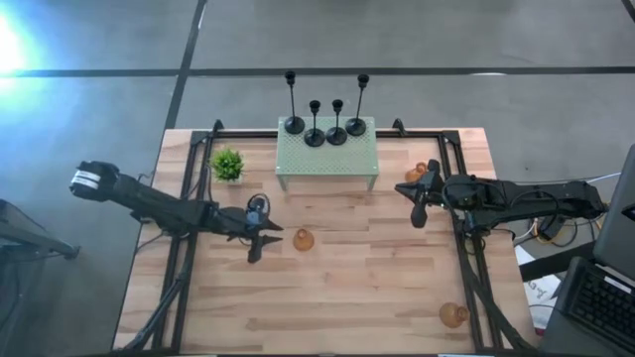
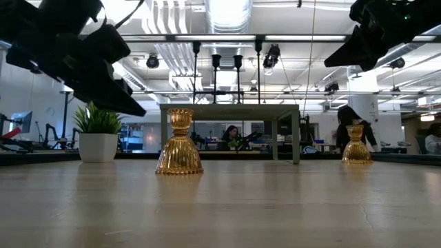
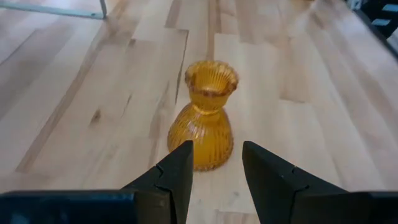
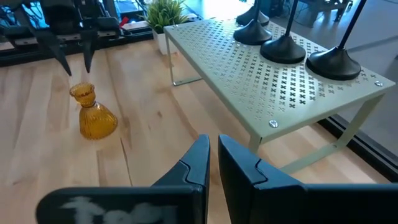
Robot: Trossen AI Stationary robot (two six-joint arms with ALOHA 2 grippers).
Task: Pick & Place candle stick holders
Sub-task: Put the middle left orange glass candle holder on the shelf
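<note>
An amber glass candle stick holder (image 1: 304, 239) (image 3: 203, 118) stands upright on its base in the middle of the table. My left gripper (image 1: 265, 241) (image 3: 216, 169) is open just to its left, pointing at it on a downward slant, fingertips short of the glass and clear of the table. My right gripper (image 1: 419, 206) (image 4: 214, 163) hangs shut and empty at the right, above the table. A second amber holder (image 1: 415, 175) stands beyond it, a third (image 1: 453, 315) at the near right. Several black stemmed holders (image 1: 325, 129) stand on the pale green perforated stand (image 1: 327, 159).
A small potted plant (image 1: 227, 165) stands left of the green stand. Black frame rails (image 1: 179, 258) run along the table's left and right sides. Bare wood lies between the middle holder and the near edge. People sit in the room behind the table (image 2: 229, 134).
</note>
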